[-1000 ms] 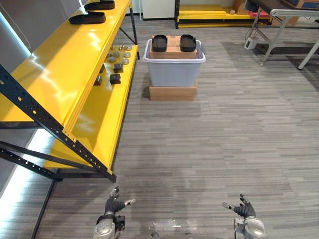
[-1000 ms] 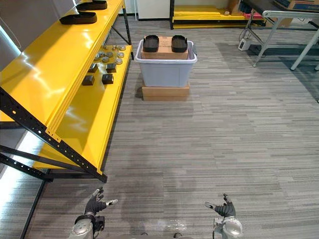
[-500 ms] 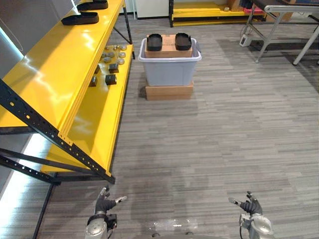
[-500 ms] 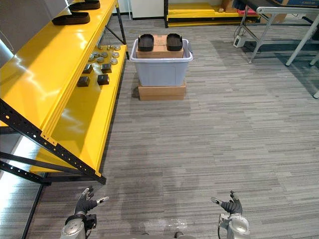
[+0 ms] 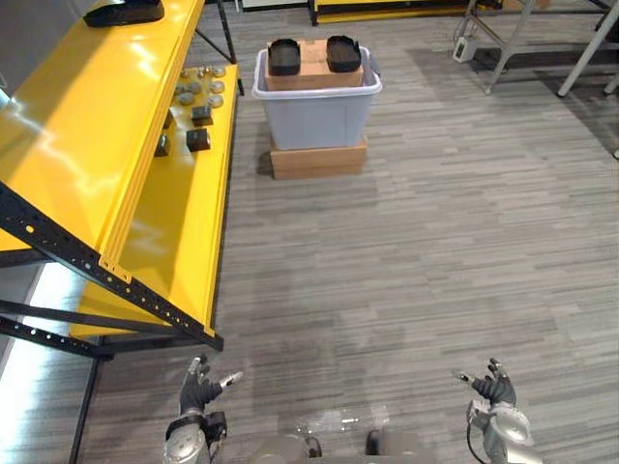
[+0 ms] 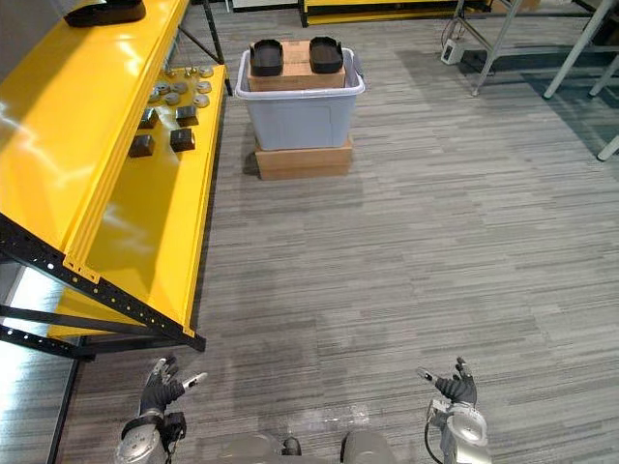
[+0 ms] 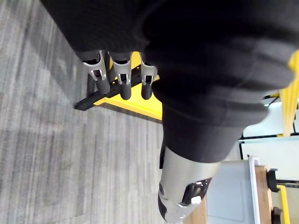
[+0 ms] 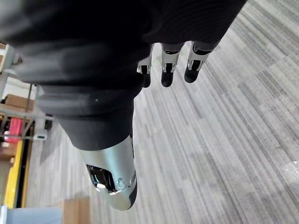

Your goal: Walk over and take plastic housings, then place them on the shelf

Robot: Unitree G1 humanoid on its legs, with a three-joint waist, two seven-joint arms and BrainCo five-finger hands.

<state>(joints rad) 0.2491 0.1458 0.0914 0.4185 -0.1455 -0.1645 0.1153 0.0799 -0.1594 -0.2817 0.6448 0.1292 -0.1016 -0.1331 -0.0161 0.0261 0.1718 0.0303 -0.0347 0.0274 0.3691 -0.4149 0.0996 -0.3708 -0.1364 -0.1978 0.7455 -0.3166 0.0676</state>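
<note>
Two black plastic housings point(image 5: 283, 56) point(image 5: 343, 53) lie side by side on a cardboard box inside a grey bin point(image 5: 314, 104), far ahead on the floor. Another black housing point(image 5: 124, 13) rests on the top board of the yellow shelf point(image 5: 68, 126) at the far left. My left hand point(image 5: 200, 391) hangs low at the bottom left, fingers relaxed and empty. My right hand point(image 5: 496, 389) hangs at the bottom right, likewise open and empty. Both hands are far from the bin.
The grey bin stands on a flat cardboard box point(image 5: 319, 159). Small dark and metal parts point(image 5: 193, 97) lie on the shelf's lower board. Black shelf braces point(image 5: 106, 280) jut out at the left. Table legs point(image 5: 503, 39) stand at the far right. Grey carpet lies between me and the bin.
The whole picture has shifted: the bin and shelf sit higher and further left, so the camera has moved. Both hands hang open as before.
</note>
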